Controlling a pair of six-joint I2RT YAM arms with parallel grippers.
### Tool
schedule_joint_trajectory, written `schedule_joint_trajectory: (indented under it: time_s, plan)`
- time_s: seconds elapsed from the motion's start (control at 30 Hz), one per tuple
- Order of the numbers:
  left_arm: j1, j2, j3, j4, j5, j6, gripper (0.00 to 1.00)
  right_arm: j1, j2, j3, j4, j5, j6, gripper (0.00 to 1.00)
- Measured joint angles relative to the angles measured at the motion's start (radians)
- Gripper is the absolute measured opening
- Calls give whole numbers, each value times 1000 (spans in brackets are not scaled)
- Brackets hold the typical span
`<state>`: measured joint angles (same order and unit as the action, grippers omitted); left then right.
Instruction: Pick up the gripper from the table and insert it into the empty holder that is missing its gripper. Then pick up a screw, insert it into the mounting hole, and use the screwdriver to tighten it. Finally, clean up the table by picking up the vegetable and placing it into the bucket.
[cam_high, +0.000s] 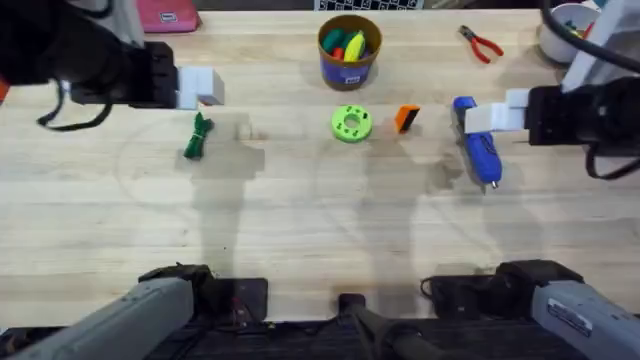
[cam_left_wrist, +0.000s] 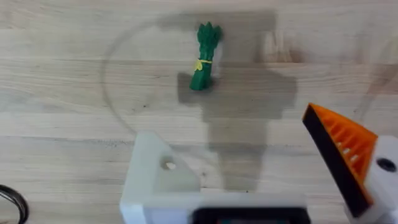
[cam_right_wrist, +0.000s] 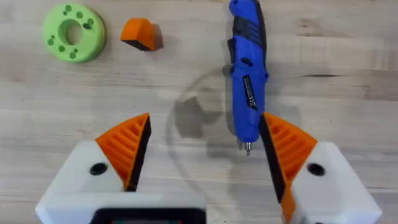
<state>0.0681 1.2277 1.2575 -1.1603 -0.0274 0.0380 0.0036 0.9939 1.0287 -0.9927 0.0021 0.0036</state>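
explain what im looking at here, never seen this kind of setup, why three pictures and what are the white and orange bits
These are two robot arms at a wooden table, filmed by three cameras at once. One picture looks down from above. The other two come from cameras on each wrist.

The white and orange bits are the arms' own fingers. The right gripper has two orange ribbed tips and is open, holding nothing. The left gripper has one orange tip; its other finger is a bare white empty holder.

On the table lie a blue screwdriver, a loose orange gripper tip, a green disc with holes, a dark green toy vegetable, red-handled pliers and a bucket with toys inside.
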Motion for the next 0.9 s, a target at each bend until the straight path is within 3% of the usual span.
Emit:
schedule_joint_trajectory:
  time_s: [0.27,0.53,0.7,0.9]
  plan:
    - [23,130,0,-5,4,19,985,0,48,1,1,0,0,994]
    - [122,302,0,92,9,172,985,0,49,3,1,0,0,994]
    - [140,449,0,155,8,269,985,0,49,3,1,0,0,993]
    - [152,579,0,216,7,338,965,0,49,3,1,0,0,994]
